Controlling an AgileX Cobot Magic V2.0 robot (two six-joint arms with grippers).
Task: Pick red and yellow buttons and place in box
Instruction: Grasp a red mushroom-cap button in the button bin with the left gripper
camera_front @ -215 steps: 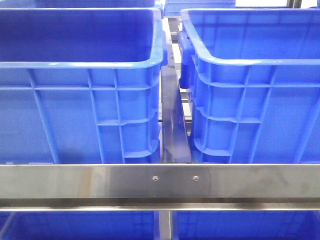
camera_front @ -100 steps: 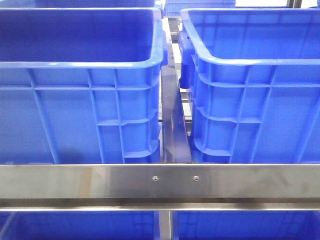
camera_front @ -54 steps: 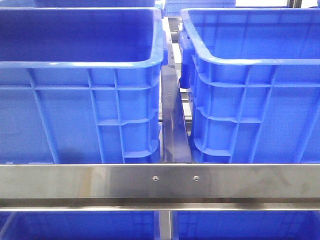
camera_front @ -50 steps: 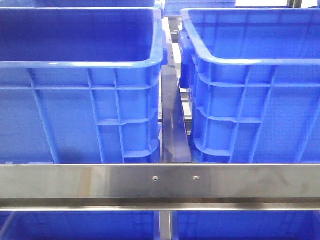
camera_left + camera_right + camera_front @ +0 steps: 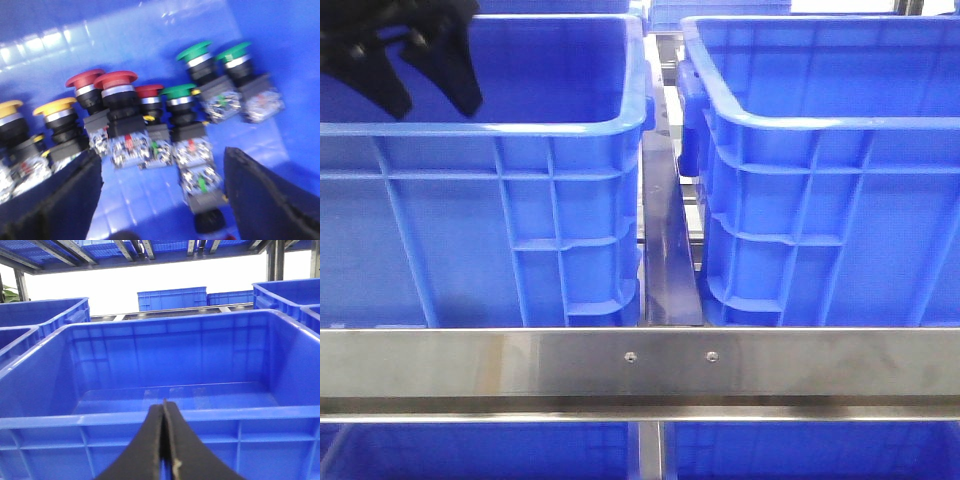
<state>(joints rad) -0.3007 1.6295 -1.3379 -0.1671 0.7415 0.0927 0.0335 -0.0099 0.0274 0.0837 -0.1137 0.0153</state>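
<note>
In the left wrist view, red buttons (image 5: 115, 79) and yellow buttons (image 5: 52, 106) with black bodies lie in a row on a blue crate floor, beside green ones. My left gripper (image 5: 162, 155) is open and empty just above them, the red ones between and beyond its fingers. In the front view the left gripper (image 5: 430, 98) hangs inside the darker left crate (image 5: 500, 130). The box (image 5: 820, 125) stands to the right with paler inner walls. My right gripper (image 5: 164, 410) is shut and empty, in front of the box's near rim (image 5: 75, 421).
Green buttons (image 5: 194, 51) lie beside the red ones. A steel rail (image 5: 640, 365) crosses in front of both crates, with a dark gap (image 5: 665, 250) between them. More blue crates (image 5: 172, 297) stand behind and below.
My left gripper has come into the front view at the top left, inside the left crate. The crates have not moved.
</note>
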